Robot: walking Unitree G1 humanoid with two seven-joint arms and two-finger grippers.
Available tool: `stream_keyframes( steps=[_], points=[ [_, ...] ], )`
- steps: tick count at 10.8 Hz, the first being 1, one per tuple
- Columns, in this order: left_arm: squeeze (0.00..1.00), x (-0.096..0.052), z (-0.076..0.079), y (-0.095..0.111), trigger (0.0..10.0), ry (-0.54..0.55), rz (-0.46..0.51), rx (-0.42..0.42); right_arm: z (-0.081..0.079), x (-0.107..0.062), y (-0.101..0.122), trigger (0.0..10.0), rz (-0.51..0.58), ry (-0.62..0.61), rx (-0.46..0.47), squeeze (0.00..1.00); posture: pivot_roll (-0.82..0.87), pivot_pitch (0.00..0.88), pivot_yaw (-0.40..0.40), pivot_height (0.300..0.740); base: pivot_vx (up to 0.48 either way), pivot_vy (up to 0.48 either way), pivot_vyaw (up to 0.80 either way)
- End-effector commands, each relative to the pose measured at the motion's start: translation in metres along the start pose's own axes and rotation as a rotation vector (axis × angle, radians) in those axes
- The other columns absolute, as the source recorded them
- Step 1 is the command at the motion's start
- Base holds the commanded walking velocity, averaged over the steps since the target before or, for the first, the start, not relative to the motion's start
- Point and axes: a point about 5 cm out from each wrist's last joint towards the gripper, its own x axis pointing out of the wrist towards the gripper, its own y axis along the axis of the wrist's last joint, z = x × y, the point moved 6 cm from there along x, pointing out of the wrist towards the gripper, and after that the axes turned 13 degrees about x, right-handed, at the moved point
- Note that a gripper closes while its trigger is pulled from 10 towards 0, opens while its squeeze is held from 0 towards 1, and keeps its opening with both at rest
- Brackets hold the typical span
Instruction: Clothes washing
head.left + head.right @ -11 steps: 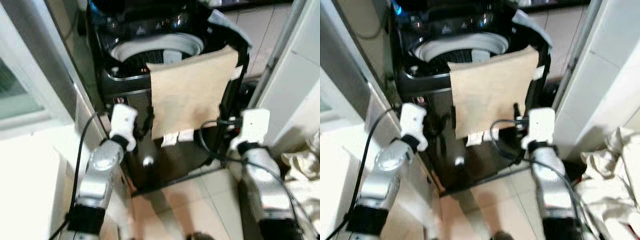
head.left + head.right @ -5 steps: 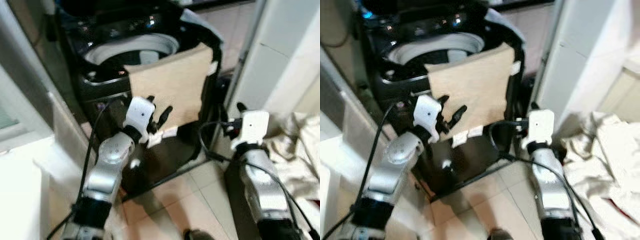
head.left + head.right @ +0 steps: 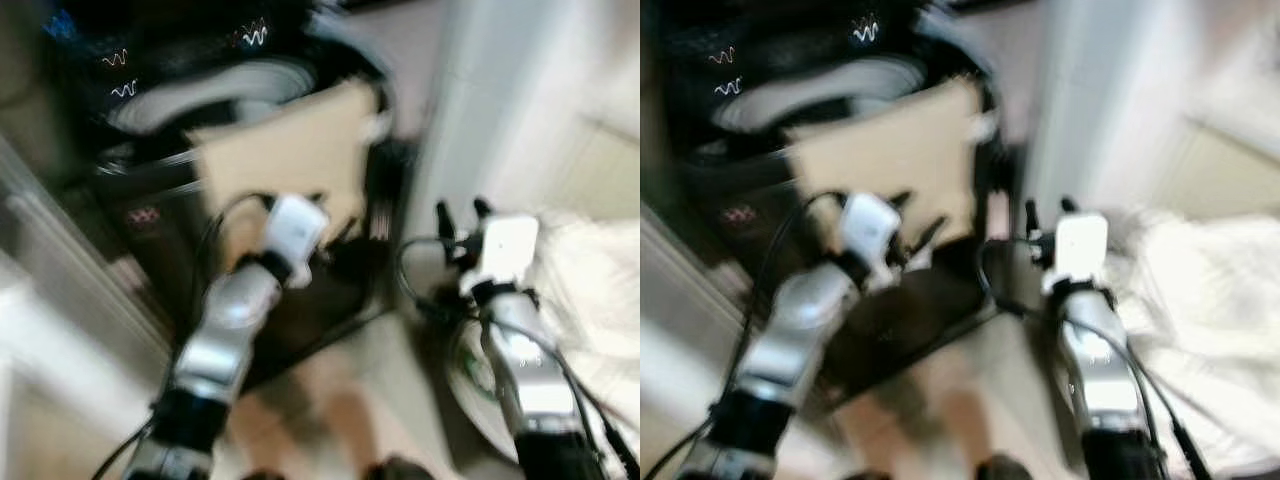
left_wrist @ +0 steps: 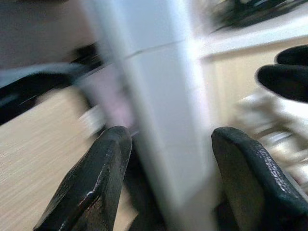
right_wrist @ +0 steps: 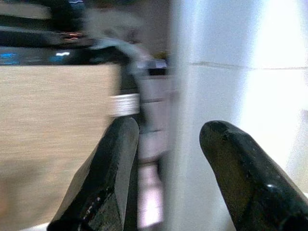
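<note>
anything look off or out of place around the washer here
A beige sheet is taped to the front of the open washing machine. Pale laundry is heaped on the floor to the robot's right. Both hands, left and right, are open and empty.

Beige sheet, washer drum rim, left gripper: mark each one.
beige sheet [image 3: 285,160], left eye view, middle of the taped panel.
washer drum rim [image 3: 200,85], left eye view, pale front arc.
left gripper [image 4: 166,163], left wrist view, midway between the open fingertips.

Silver arms, white wrists, black fingers [image 4: 96,187], seemingly black cables
</note>
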Motion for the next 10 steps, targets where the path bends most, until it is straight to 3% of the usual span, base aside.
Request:
stream_keyframes(
  steps=[1, 5, 8, 10],
  points=[
    [0.0, -0.001, -0.005, 0.0, 10.0, 0.003, 0.006, 0.005, -0.003, -0.003, -0.002, 10.0, -0.002, 0.003, -0.004, 0.0, -0.23, 0.0, 0.108, 0.727, 0.0, -0.42, -0.68],
    [0.0, -0.012, -0.019, -0.033, 10.0, 0.064, -0.121, -0.078, -0.004, -0.003, -0.002, 10.0, -0.004, 0.015, -0.001, 0.0, -0.23, 0.0, 0.098, 0.727, 0.0, 0.0, -0.69],
    [0.0, -0.044, -0.035, -0.071, 10.0, 0.139, -0.249, -0.097, 0.001, -0.008, -0.005, 10.0, -0.018, 0.005, 0.005, 0.0, -0.21, 0.0, 0.085, 0.727, 0.0, 0.0, -0.69],
    [0.0, -0.056, -0.055, -0.092, 10.0, 0.331, -0.327, -0.194, 0.003, -0.01, -0.005, 10.0, 0.002, -0.026, 0.028, 0.0, -0.2, 0.0, 0.078, 0.727, 0.0, 0.0, -0.69]
  ],
)
